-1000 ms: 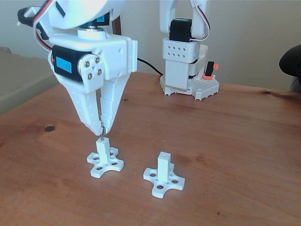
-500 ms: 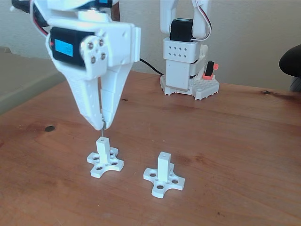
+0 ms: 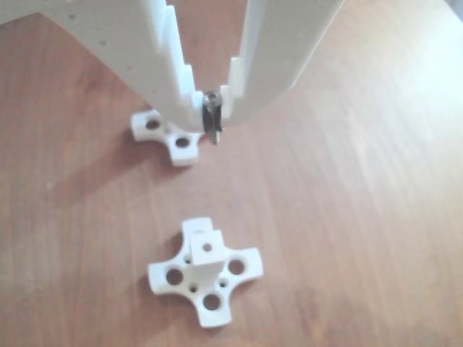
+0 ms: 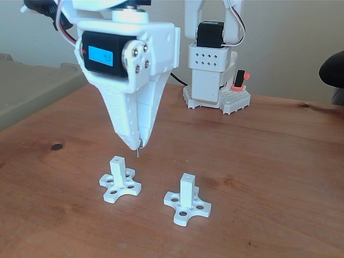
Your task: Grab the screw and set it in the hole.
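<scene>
The jaws pinch the screw (image 3: pixel 212 123) (tip down) above the bench (image 4: pixel 269 161), between two white posts: left post (image 4: pixel 117 167), right post (image 4: pixel 187 191) with its hole (image 3: pixel 207 247) unobstructed.

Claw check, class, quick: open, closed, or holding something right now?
Claw: closed on the screw, which hangs tip-down above the wooden table, not in either white post's hole.

Other view: close, looking down; fixed view: front, wider.
</scene>
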`<state>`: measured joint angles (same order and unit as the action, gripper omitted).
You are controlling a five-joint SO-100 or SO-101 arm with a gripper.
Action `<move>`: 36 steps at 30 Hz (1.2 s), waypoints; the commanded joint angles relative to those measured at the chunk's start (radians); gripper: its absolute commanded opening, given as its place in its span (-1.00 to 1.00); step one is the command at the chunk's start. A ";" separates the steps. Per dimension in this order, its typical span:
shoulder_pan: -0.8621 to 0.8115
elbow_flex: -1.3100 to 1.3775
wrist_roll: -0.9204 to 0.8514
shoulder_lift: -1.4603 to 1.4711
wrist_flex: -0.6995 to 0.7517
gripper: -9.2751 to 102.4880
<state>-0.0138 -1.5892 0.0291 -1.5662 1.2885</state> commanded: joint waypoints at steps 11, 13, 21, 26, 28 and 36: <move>0.092 0.094 0.032 -0.061 0.021 -0.91; 0.103 0.092 0.035 -0.061 0.021 -0.91; 0.133 0.075 0.035 -0.074 0.028 -0.91; 0.147 0.052 0.035 -0.091 0.025 -0.91; 0.155 0.046 0.035 -0.094 0.025 -0.91; 0.181 0.034 0.040 -0.100 0.035 -0.91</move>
<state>0.1534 -1.5892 0.0614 -1.5662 1.3208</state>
